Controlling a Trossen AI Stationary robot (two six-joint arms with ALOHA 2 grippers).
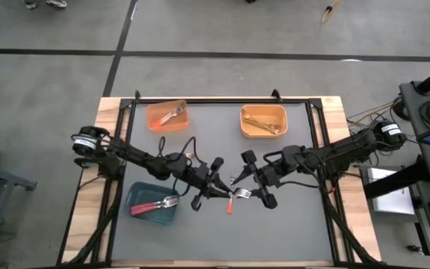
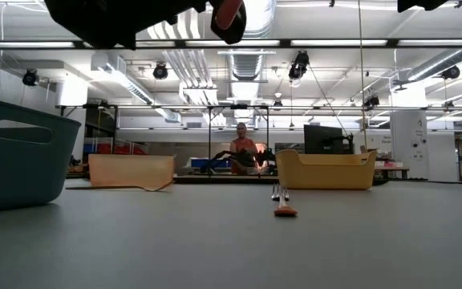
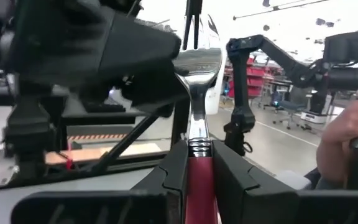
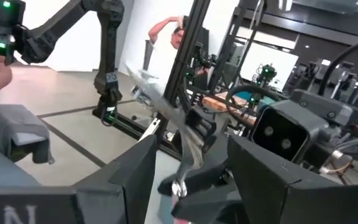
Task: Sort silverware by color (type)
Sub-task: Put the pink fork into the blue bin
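Teal bin (image 1: 153, 205): about 8 o'clock from table centre; holds red-handled forks (image 1: 150, 206), lying flat.
Orange bin (image 1: 167, 115): about 11 o'clock, against the far edge; one fork (image 1: 172, 114) inside, handle colour too small to tell.
Left gripper (image 1: 216, 188): just left of table centre, raised off the surface; fingers (image 3: 173, 171) clamped on the handle of a red-handled fork (image 3: 199, 112), metal head pointing towards the right arm.
Orange-handled fork (image 1: 231, 203): loose on the table (image 1: 290, 224), about 6 o'clock from centre, below and between the two grippers; in the low view it lies flat, touching nothing else.
Right gripper (image 1: 253, 185): just right of centre, facing the left gripper; fingers spread wide, holding nothing; the red-handled fork's head sits between them.
Yellow-orange bin (image 1: 263, 121): about 1 o'clock, against the far edge; gold forks (image 1: 262, 122) inside.
Person (image 2: 242, 149): beyond the far table edge, seen in the low view.
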